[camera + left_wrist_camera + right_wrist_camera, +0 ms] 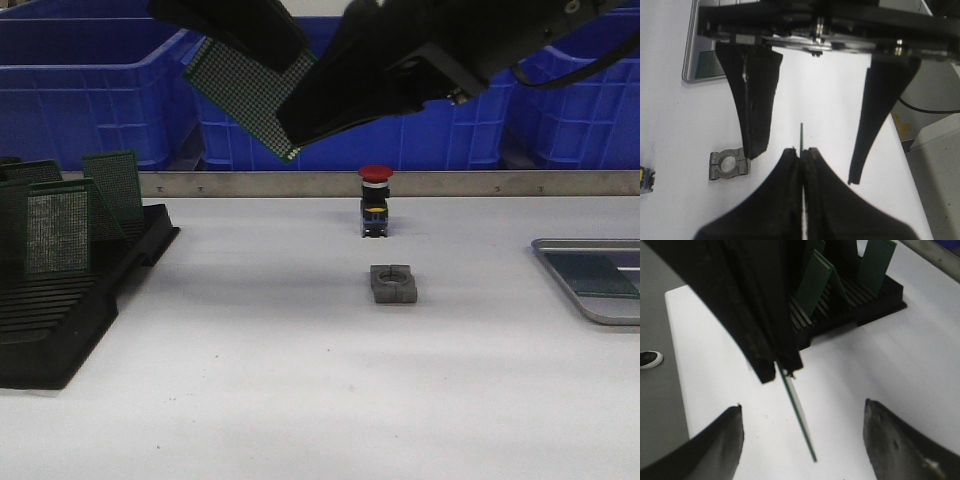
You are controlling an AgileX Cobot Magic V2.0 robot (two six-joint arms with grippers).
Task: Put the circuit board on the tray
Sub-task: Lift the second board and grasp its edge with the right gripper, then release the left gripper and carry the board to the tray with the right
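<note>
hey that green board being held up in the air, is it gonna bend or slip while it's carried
Probably stiff: the green board juts from the left pincer as a straight line, edge-on in the right wrist view, with no sag. Likely light, being very thin. It could pivot or slip, since only one edge is pinched and the right pincer is open around it, not touching.

white table point(300, 400) | black slotted rack point(60, 320) far left | grey clamp block point(392, 284) centre | red-capped button point(375, 200) behind it | tray point(590, 280) right edge
</note>
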